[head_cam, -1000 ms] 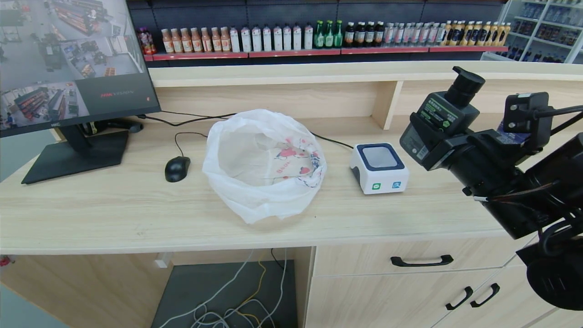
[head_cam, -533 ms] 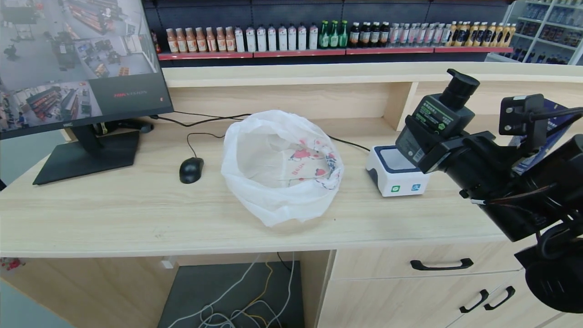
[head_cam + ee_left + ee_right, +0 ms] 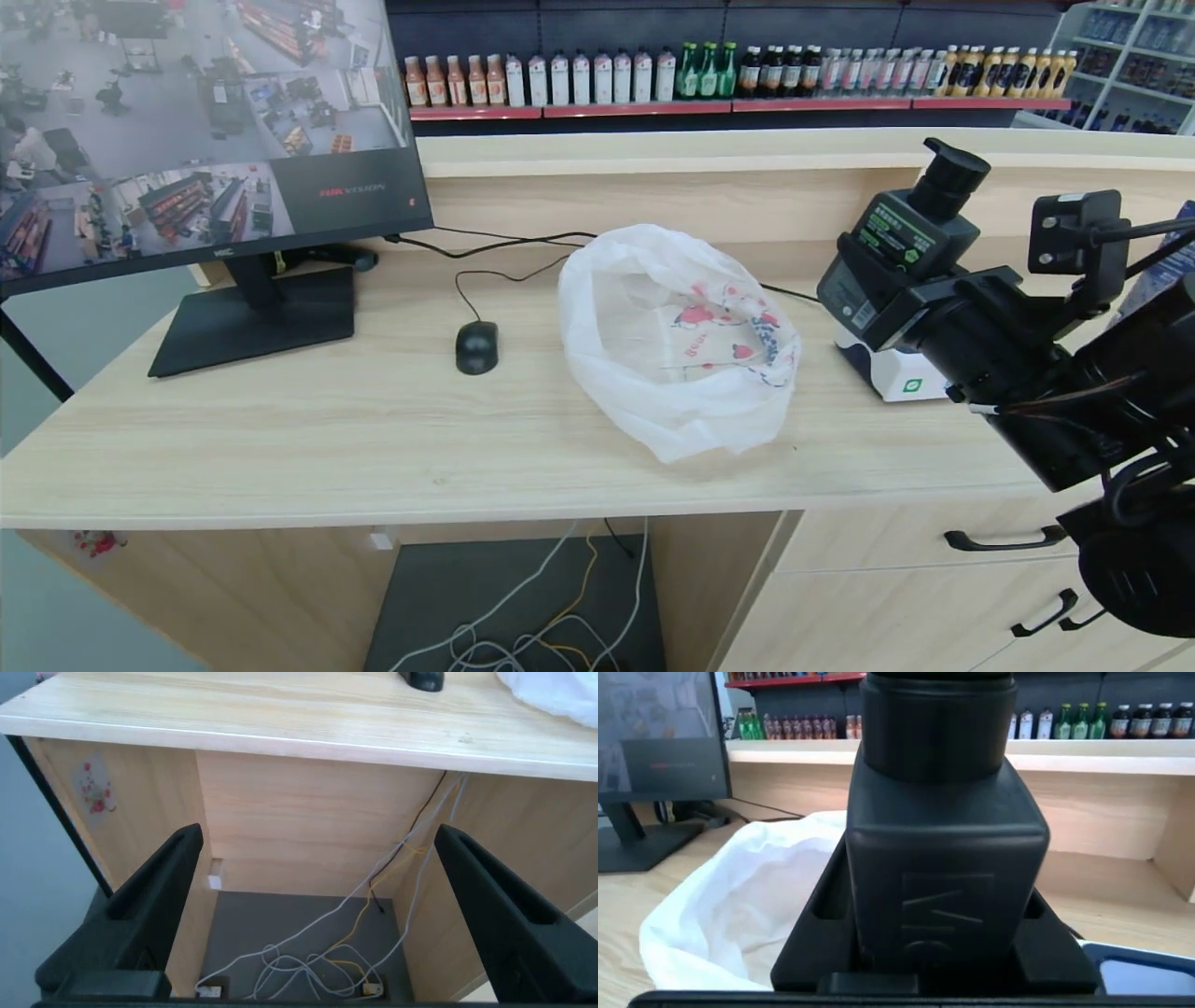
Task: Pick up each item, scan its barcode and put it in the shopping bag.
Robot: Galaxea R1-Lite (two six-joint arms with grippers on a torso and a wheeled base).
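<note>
- The black square plastic bottle with a round black cap (image 3: 898,245) hangs tilted over the white box scanner with a dark-blue top (image 3: 894,377), toward the right end of the pale wooden countertop (image 3: 373,429).
- The right gripper (image 3: 943,301) is clamped on the bottle's lower body.
- We judge the carry toward the bag to be in hand. The next move calls for carrying the bottle straight on to the open white plastic shopping bag (image 3: 681,345) at mid-countertop.
- The left gripper (image 3: 318,915) is spread and empty, below the countertop's front edge.

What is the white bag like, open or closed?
Open. The shopping bag sits on the counter with its mouth spread wide, inside showing.
</note>
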